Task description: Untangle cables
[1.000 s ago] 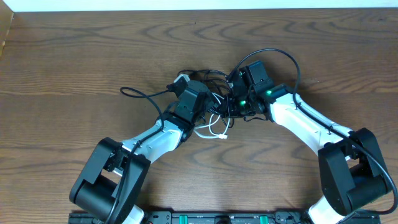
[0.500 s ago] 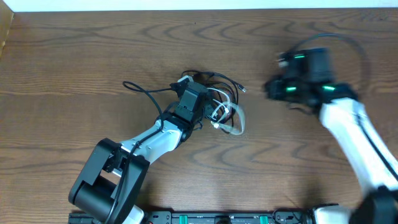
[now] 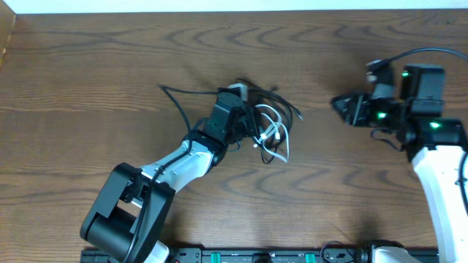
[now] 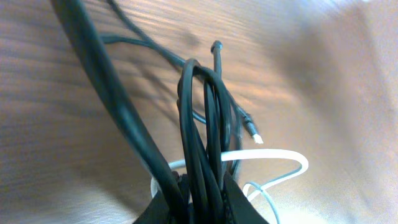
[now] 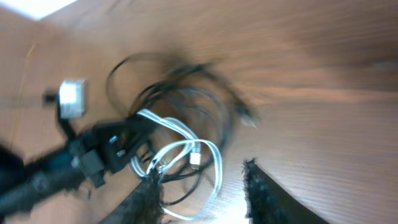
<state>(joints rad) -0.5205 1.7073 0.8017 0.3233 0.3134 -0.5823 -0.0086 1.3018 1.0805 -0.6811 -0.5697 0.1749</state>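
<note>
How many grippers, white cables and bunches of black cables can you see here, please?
Grippers: 2, the left gripper shut on the black cable bunch, the right gripper open and apart from the cables.
White cables: 1, the white cable.
Black cable bunches: 1, its strands too tangled to count singly.
Total: 4

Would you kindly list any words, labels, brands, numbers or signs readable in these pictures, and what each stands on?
No text can be read.
The thin black cords, the thin white cord and the brown wooden table show no lettering.
The small pale grey block in the right wrist view is too blurred to tell.
</note>
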